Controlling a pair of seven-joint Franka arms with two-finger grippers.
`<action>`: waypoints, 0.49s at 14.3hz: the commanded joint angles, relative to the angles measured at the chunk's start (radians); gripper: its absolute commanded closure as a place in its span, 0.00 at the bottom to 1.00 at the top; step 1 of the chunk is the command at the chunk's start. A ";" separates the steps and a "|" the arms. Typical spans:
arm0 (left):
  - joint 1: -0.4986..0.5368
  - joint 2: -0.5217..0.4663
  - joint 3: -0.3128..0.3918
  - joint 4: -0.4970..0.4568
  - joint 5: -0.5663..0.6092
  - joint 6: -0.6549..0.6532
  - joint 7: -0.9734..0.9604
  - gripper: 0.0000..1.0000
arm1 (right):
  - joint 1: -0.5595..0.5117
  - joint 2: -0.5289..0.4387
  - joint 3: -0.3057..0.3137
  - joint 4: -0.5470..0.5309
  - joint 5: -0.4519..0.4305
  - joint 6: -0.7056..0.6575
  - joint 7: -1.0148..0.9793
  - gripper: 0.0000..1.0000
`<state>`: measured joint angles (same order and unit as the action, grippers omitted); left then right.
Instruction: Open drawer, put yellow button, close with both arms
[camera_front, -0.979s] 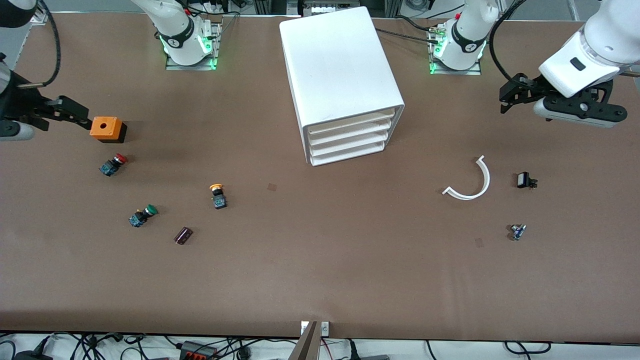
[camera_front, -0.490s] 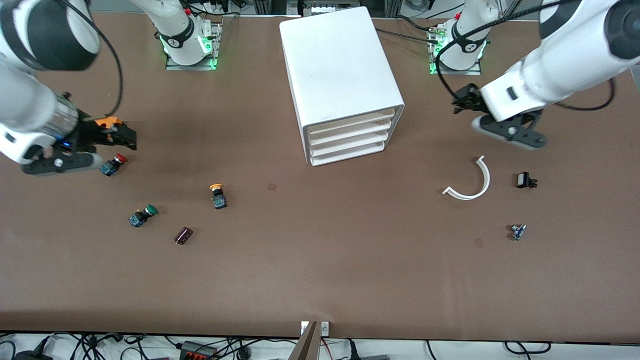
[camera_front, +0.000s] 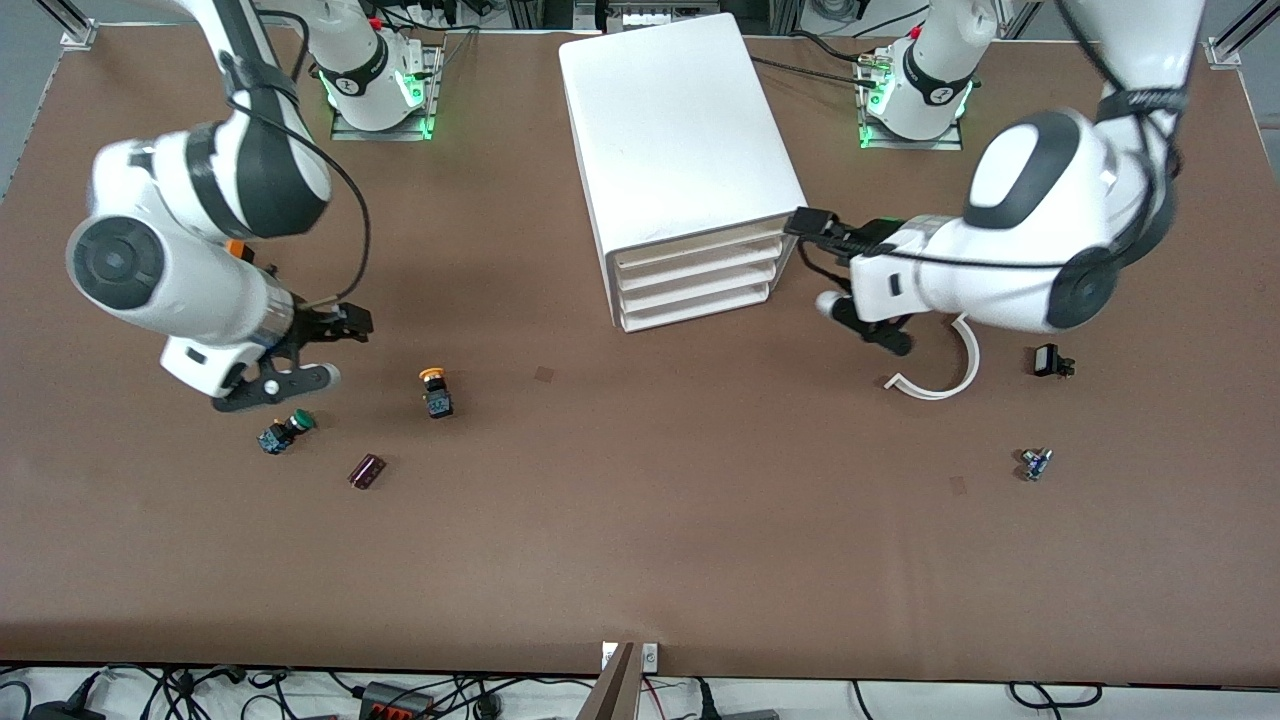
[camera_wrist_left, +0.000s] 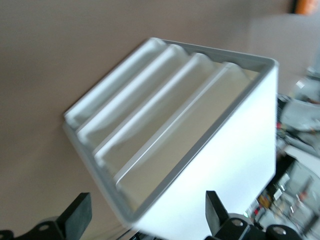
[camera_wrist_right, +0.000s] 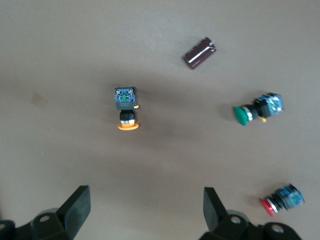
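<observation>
The yellow button (camera_front: 435, 391) lay on its side on the brown table (camera_front: 640, 540), toward the right arm's end. Its round orange-yellow cap (camera_wrist_right: 128, 126) sat on a black neck, joined to a square black and blue body (camera_wrist_right: 125, 97). The green button (camera_front: 284, 431) and a dark cylinder (camera_front: 366, 470) lay near it, nearer the front camera, and the red button (camera_wrist_right: 282, 199) showed in the right wrist view.

The right gripper (camera_front: 318, 345) hovered over the table beside the yellow button, fingers (camera_wrist_right: 75, 207) spread and empty. The left gripper (camera_front: 835, 262) hung just beside the cabinet (camera_front: 680, 150), fingers (camera_wrist_left: 77, 215) parted and empty. The top drawer (camera_front: 695, 247) was closed, flush with the three below. A white curved piece (camera_front: 945, 365) lay under the left arm.
</observation>
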<state>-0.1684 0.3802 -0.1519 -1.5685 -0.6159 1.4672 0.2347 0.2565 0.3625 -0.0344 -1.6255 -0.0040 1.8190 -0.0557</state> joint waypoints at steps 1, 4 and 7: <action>0.033 0.112 0.002 0.012 -0.106 0.021 0.324 0.00 | 0.007 0.058 -0.004 0.027 0.024 0.022 -0.001 0.00; 0.050 0.121 0.002 -0.066 -0.234 0.076 0.397 0.00 | 0.007 0.122 -0.004 0.026 0.074 0.065 -0.001 0.00; 0.049 0.124 0.002 -0.163 -0.254 0.110 0.524 0.21 | 0.024 0.185 -0.005 0.026 0.075 0.126 -0.003 0.00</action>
<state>-0.1212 0.5338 -0.1469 -1.6505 -0.8387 1.5509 0.6740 0.2632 0.5032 -0.0352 -1.6229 0.0564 1.9157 -0.0557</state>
